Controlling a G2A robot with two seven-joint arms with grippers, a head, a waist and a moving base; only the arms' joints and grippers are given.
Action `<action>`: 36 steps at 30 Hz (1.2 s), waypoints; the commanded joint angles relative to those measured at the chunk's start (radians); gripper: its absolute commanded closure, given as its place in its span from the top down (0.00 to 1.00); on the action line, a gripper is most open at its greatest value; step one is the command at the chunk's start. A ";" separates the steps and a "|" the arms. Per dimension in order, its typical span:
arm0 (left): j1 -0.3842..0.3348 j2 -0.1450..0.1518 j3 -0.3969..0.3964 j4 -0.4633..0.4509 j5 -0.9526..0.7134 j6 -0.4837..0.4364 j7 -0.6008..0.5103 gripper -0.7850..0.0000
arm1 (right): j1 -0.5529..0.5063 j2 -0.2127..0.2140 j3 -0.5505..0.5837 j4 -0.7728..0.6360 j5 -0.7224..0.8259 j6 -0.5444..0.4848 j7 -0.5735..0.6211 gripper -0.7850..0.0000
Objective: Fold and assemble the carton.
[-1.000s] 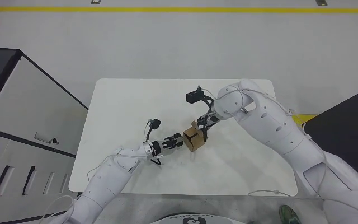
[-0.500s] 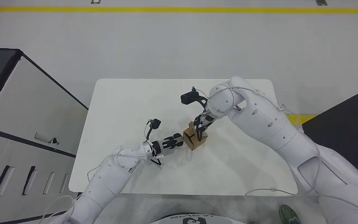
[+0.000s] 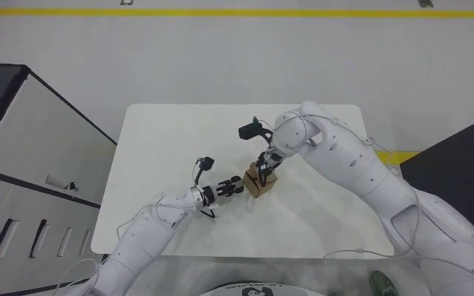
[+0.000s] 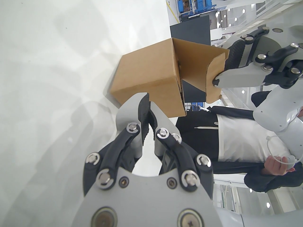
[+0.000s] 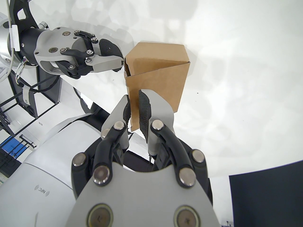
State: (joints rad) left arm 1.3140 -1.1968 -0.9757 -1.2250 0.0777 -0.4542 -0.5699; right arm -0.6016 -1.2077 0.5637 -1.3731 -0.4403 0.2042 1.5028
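Note:
A small brown carton (image 3: 259,181) stands on the white table (image 3: 170,140) near its middle, one end flap still standing out. My right gripper (image 5: 133,106) is shut on that flap (image 5: 153,88), coming down from above the carton (image 5: 161,55). In the left wrist view the right gripper (image 4: 216,81) pinches the flap's rounded edge (image 4: 213,76). My left gripper (image 4: 147,106) is shut with nothing between its fingers, and its tips rest against the carton's side (image 4: 146,74). From above, the left gripper (image 3: 237,184) lies low on the table just left of the carton.
A dark cabinet (image 3: 29,148) stands off the table's left side and a black panel (image 3: 444,163) off its right. Bare table surface lies all around the carton, with the front edge (image 3: 244,257) close to my left arm.
My right arm swung its wrist a little left and over the carton, keeping hold of the flap. The left gripper stayed in place at the carton's side.

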 commanded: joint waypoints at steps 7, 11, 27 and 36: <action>-0.001 -0.001 0.001 0.002 -0.002 -0.001 0.000 0.00 | 0.014 -0.017 -0.026 0.018 -0.012 -0.001 0.007 0.07; -0.002 -0.001 0.001 0.005 -0.003 -0.001 -0.001 0.00 | 0.022 -0.027 -0.041 0.029 -0.023 0.003 0.008 0.06; -0.005 -0.001 0.000 0.011 -0.004 -0.005 -0.004 0.00 | 0.044 -0.062 -0.074 0.070 -0.046 0.008 0.009 0.00; -0.009 -0.002 0.001 0.015 -0.008 -0.003 -0.006 0.00 | 0.051 -0.080 -0.083 0.099 -0.044 -0.003 0.008 0.04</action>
State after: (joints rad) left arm 1.3056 -1.1987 -0.9746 -1.2103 0.0703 -0.4572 -0.5767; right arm -0.5516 -1.2851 0.4818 -1.2773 -0.4838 0.2020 1.5104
